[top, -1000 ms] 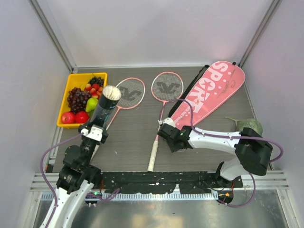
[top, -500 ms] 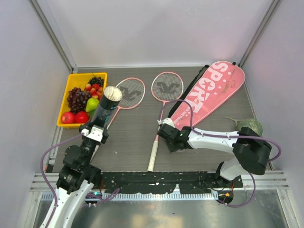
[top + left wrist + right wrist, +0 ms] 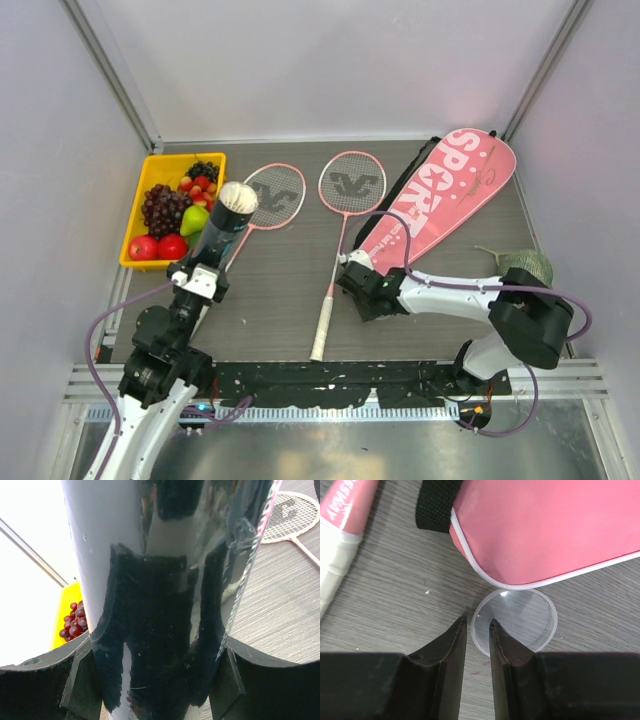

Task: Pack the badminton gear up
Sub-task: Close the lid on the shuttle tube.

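Two arms at work: left gripper (image 3: 154, 677) clamps a long dark glossy cylindrical tube (image 3: 165, 555); right gripper (image 3: 477, 625), jaws narrowly parted, straddles a clear round plastic lid (image 3: 520, 620) beside the pink racket-shaped bag (image 3: 545, 530).

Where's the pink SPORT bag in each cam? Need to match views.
Top external: pink SPORT bag lies diagonally at upper right.
Right wrist: its rounded end fills the top, just past a clear lid at the tips of the right end effector.
Left wrist: not in it; the dark tube fills the frame.
Shared landmark: the grey grained tabletop, in all three.
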You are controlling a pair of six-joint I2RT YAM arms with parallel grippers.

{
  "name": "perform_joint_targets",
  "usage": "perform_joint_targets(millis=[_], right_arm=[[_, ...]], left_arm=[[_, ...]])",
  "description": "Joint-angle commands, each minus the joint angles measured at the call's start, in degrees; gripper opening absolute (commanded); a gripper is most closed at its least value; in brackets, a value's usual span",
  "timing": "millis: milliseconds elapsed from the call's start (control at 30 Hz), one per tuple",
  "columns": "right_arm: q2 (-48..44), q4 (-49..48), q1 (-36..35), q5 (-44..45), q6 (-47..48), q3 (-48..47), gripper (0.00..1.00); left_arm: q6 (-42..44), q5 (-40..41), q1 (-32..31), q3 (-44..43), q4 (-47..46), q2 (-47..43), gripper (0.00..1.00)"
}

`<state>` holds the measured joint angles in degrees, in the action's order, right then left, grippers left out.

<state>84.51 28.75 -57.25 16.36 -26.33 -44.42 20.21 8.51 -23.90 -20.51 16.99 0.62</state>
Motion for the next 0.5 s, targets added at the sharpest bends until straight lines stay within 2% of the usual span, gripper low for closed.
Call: perform_joint_targets(millis=[0, 167, 300, 400, 467], right_arm=[[0.48, -2.82, 0.39, -0.36, -1.44, 1.44, 0.30], [0.75, -4.23, 0.48, -1.85, -2.15, 3.73, 0.27], [-0.39, -5.02, 0.48, -2.56, -2.68, 5.22, 0.17], [-1.01, -5.11, 0.48, -3.00, -2.85, 5.31, 0.05], [-1.89, -5.11, 0.48, -2.91, -3.29, 5.40, 0.05]], left_arm=[[0.71, -1.04, -0.18, -0.49, -4.51, -15.04, 0.00], [0.54, -1.13, -0.18, -0.58, -4.51, -14.86, 0.00], [0.54, -1.04, -0.18, -0.58, -4.43, -14.69, 0.00], [0.62, -1.31, -0.18, -0.49, -4.51, -14.34, 0.00], [0.45, -1.83, -0.18, -0.58, -4.69, -13.72, 0.00]])
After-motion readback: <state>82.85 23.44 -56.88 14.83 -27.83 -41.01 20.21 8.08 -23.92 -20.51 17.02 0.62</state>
